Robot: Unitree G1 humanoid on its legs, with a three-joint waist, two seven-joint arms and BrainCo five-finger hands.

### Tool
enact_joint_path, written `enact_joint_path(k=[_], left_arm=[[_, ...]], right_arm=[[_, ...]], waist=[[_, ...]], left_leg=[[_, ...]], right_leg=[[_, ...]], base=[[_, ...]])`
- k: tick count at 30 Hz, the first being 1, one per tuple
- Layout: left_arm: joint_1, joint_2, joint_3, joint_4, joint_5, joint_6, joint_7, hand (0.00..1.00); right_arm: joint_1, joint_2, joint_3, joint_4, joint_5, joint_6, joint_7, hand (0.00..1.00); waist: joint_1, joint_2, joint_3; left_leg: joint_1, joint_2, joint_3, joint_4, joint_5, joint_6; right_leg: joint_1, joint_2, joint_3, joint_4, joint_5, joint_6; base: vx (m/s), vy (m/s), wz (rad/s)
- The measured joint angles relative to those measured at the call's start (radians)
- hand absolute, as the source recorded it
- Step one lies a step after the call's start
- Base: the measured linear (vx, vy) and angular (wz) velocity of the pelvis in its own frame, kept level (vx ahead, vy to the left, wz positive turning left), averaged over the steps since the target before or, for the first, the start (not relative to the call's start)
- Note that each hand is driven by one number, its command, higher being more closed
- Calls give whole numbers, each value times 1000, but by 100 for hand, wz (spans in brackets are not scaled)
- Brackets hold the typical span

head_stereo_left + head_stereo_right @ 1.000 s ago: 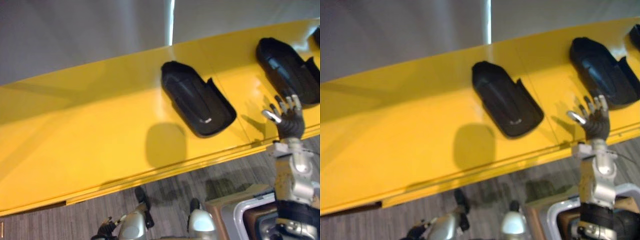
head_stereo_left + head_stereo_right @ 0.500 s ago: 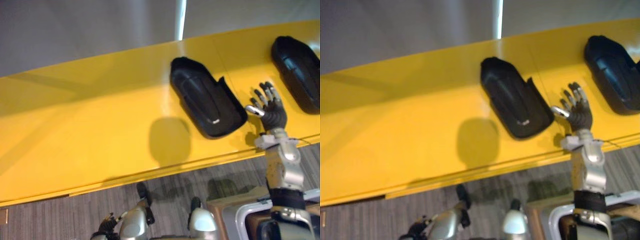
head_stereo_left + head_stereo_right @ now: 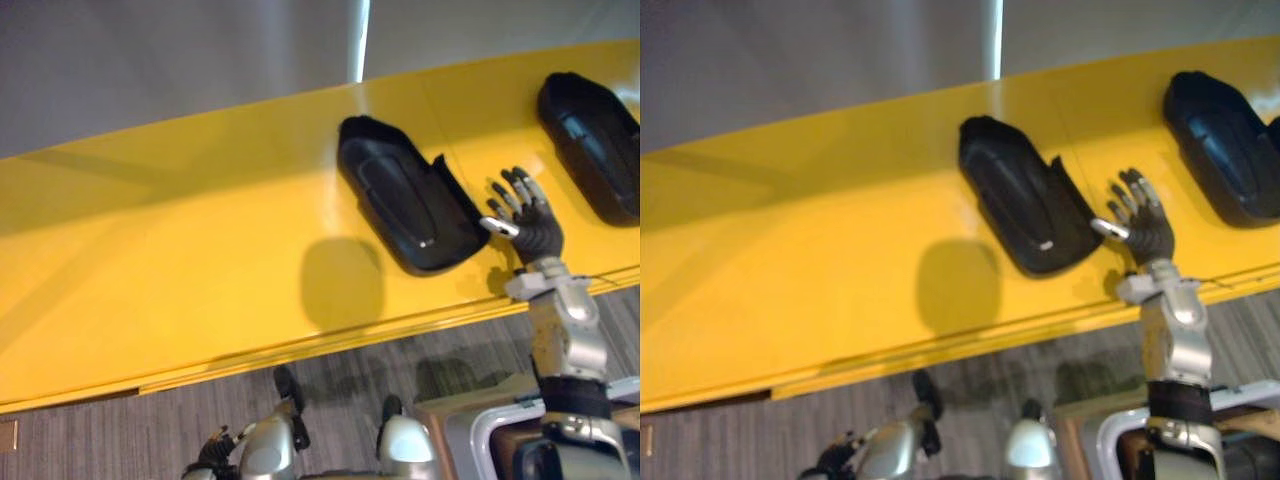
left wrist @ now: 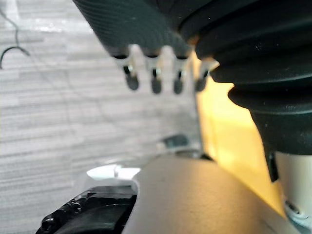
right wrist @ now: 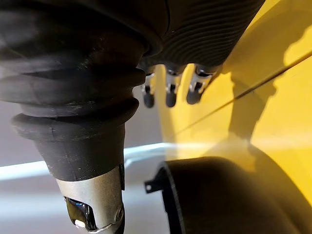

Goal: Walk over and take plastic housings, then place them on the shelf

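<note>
Two black plastic housings lie on a yellow table (image 3: 180, 250). The nearer housing (image 3: 405, 195) sits mid-table, tilted, and the second housing (image 3: 590, 140) lies at the right edge. My right hand (image 3: 525, 215) hovers open over the yellow surface between them, fingers spread, close to the right side of the nearer housing (image 5: 229, 200) and apart from it. My left hand (image 4: 156, 80) hangs low beside me over the grey floor, fingers straight and holding nothing.
The table's front edge (image 3: 330, 345) runs across in front of me, with grey striped floor (image 3: 150, 430) below it. A grey wall (image 3: 150, 60) stands behind the table. A brown and white object (image 3: 480, 425) sits low on the right.
The view shifted between the first two moments. My right hand has moved left and forward over the table, from near the second housing to beside the nearer housing.
</note>
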Motion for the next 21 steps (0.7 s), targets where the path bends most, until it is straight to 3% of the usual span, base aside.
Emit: enact_joint_path(k=[17, 21], left_arm=[[-18, 9, -9, 2, -2, 6, -7, 0], [-18, 18, -15, 14, -2, 7, -6, 0]], right_arm=[[128, -13, 61, -188, 4, 55, 104, 0], [144, -13, 90, -204, 8, 62, 106, 0]], waist=[[-2, -3, -1], [-3, -16, -8]], left_leg=[[-10, 6, 11, 0, 1, -2], [-11, 8, 12, 0, 1, -2]], right_leg=[[-18, 4, 10, 0, 0, -1], [-19, 6, 11, 1, 0, -1]], base=[[2, 0, -1], [0, 0, 0]])
